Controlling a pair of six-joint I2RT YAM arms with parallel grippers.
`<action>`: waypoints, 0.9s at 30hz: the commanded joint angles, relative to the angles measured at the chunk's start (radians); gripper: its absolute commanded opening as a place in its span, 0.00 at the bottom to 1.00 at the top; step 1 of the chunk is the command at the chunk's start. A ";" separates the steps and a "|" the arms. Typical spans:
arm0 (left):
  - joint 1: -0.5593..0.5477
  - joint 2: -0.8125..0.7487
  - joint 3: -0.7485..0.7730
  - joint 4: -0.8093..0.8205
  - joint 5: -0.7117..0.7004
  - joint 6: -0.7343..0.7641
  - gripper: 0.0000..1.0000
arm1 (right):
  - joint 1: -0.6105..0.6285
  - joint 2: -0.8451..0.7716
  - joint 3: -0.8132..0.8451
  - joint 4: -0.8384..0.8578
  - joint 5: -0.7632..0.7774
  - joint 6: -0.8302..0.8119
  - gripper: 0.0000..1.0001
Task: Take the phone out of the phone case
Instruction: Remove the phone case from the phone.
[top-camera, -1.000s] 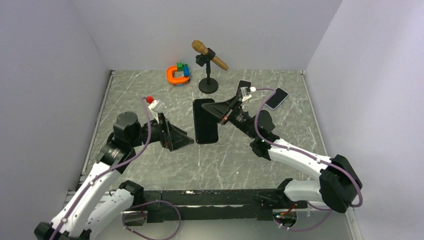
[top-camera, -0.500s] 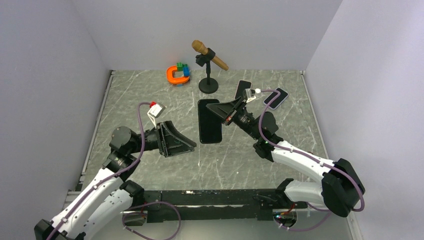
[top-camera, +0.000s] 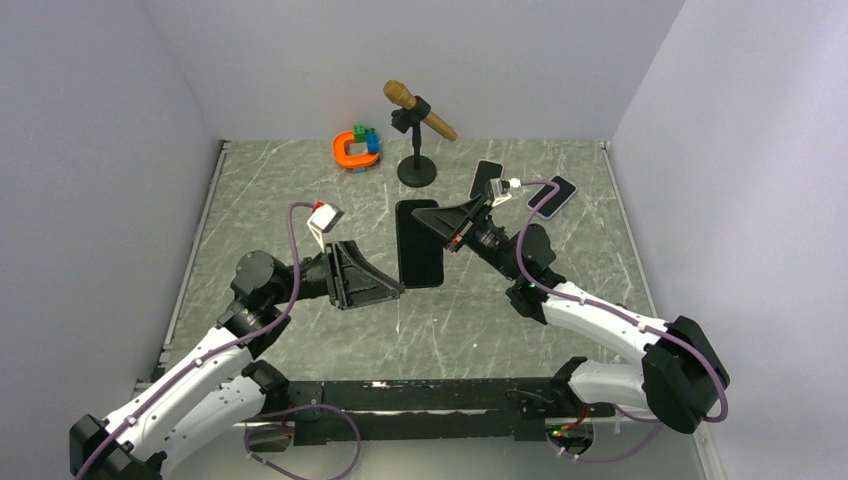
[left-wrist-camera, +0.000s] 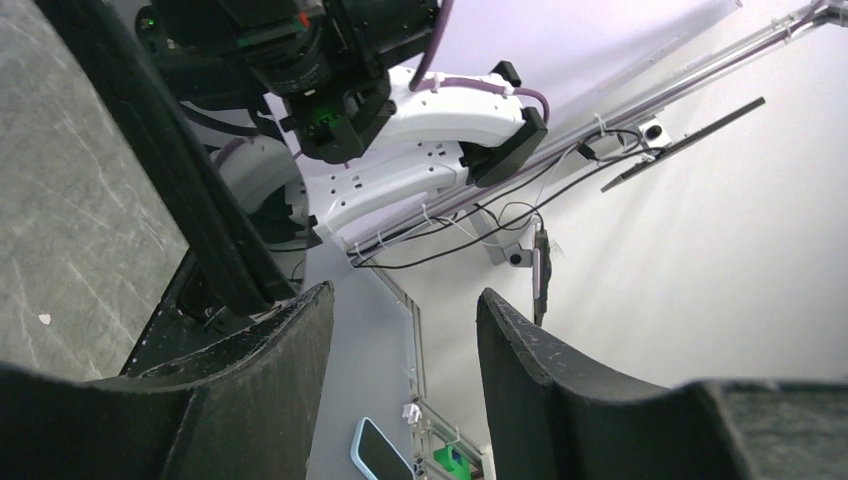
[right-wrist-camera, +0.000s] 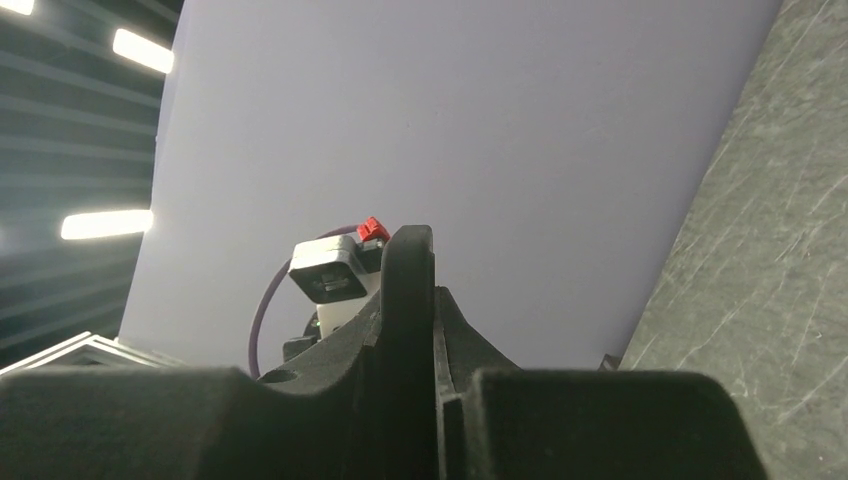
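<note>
Top external view: right gripper (top-camera: 434, 219) clamps the phone case (top-camera: 404, 262), phone (top-camera: 421, 245) inside, aloft over the table (top-camera: 300, 190) centre, long axis near-to-far. Left gripper (top-camera: 393, 290), jaws apart and empty, sits just beside its near-left corner.

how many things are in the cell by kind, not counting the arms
phones: 3 (large black phone, small black phone, blue-edged phone)
microphone on stand: 1
orange toy with blocks: 1
total: 5
</note>
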 joint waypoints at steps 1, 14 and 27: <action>-0.003 0.029 0.020 0.016 -0.032 0.027 0.58 | 0.003 -0.031 0.009 0.118 0.018 0.038 0.00; -0.004 -0.001 0.031 -0.103 -0.053 0.098 0.61 | 0.007 -0.048 0.003 0.128 0.020 0.047 0.00; -0.004 -0.002 0.030 -0.141 -0.073 0.120 0.70 | 0.023 -0.029 0.019 0.144 0.013 0.048 0.00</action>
